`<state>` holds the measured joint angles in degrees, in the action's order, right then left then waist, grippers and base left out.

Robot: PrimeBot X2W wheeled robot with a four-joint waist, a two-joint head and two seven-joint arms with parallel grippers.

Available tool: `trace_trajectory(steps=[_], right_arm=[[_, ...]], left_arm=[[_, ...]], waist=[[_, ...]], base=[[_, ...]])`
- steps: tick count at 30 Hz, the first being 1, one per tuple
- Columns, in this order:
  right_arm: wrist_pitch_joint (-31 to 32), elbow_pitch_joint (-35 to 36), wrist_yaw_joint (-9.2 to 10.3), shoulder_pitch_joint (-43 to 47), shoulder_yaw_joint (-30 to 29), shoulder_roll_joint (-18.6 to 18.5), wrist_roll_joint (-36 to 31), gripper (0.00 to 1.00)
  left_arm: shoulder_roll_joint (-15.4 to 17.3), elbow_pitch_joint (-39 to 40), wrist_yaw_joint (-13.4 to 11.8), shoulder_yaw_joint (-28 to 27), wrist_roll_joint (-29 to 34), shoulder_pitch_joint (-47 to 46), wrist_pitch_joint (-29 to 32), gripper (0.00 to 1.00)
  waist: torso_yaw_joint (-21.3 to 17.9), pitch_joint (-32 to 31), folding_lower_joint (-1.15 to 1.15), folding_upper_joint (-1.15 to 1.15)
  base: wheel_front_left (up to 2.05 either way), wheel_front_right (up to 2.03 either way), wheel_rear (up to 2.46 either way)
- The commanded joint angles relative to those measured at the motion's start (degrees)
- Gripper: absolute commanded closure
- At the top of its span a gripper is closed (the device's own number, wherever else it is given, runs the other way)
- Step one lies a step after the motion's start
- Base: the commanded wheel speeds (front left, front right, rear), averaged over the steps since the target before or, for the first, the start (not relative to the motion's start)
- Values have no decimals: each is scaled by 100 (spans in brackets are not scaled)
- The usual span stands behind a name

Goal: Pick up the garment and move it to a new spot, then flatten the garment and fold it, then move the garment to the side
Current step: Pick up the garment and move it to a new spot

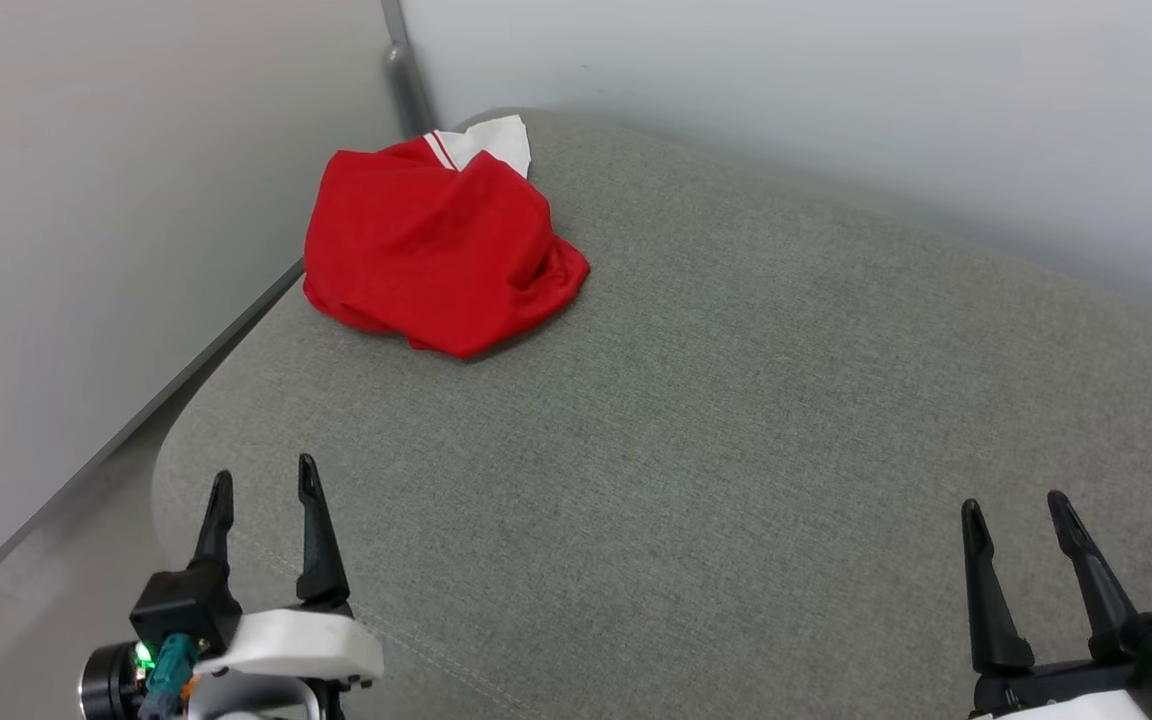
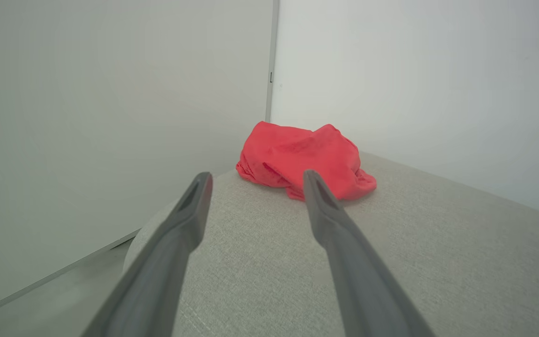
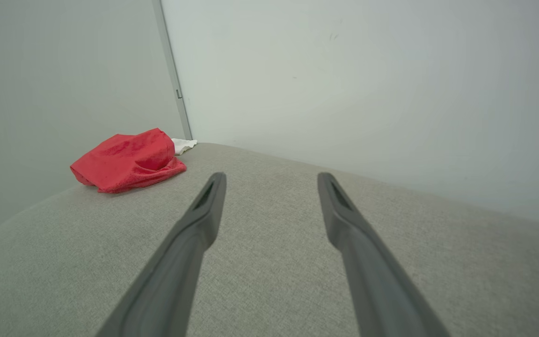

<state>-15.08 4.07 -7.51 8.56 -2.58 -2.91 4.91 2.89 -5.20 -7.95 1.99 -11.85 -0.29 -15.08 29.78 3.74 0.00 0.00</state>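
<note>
Two pale walls [image 1: 86, 200] meet behind the far left corner of the cushion [image 1: 736, 400], with a grey post [image 1: 406, 70] running up the joint between them. The cushion is a broad grey woven surface with a rounded left edge and a stitched seam near its front. The garment [image 1: 426, 260] lies on the cushion at the far left corner, close to both walls. It is bunched into a rumpled red mound rather than spread flat. A white panel [image 1: 496, 140] with red-and-white striped trim protrudes from the mound on the side toward the cushion's rear edge. No numerals can be made out in the folds. The left gripper [image 1: 266, 470] is positioned over the front left part of the cushion, fingers pointing toward the garment and well apart from it. Its jaws are spread and hold nothing. The right gripper [image 1: 1014, 502] is positioned over the front right part of the cushion, well apart from the garment. Its jaws are likewise spread and hold nothing. In both wrist views, bare cushion fabric shows between the two dark fingers. A small green light [image 1: 144, 655] glows on the left wrist housing, just off the cushion's front left edge.
</note>
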Motion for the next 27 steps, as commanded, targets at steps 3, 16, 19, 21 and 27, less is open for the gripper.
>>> trace_trajectory(steps=[3, 16, 19, 21, 27], right_arm=[[-14, 57, 4, -102, -3, 5, -99, 0], [-14, 533, 4, -753, -214, 5, -818, 0], [-14, 703, 4, -923, -271, 5, -954, 0], [-14, 822, 4, -1037, -304, 5, -1017, 0], [-14, 1204, 4, -1296, -462, -23, -1117, 0]], left_arm=[[6, -160, 312, -276, 160, -566, -14, 0], [730, -1011, 1123, -1592, 180, -3437, -10, 0], [912, -1219, 1199, -1819, 45, -4037, -10, 0], [1212, -1448, 1272, -1909, 56, -4437, -10, 0], [1950, -2397, 1408, -2008, -191, -5573, 211, 0]], waist=[[-182, 167, 0, 0], [-1036, 1686, 0, 0], [-1175, 2036, 0, 0], [-1259, 2258, 0, 0], [-1448, 2793, 0, 0]], base=[[0, 0, 0], [0, 0, 0], [0, 0, 0], [0, 0, 0], [0, 0, 0]])
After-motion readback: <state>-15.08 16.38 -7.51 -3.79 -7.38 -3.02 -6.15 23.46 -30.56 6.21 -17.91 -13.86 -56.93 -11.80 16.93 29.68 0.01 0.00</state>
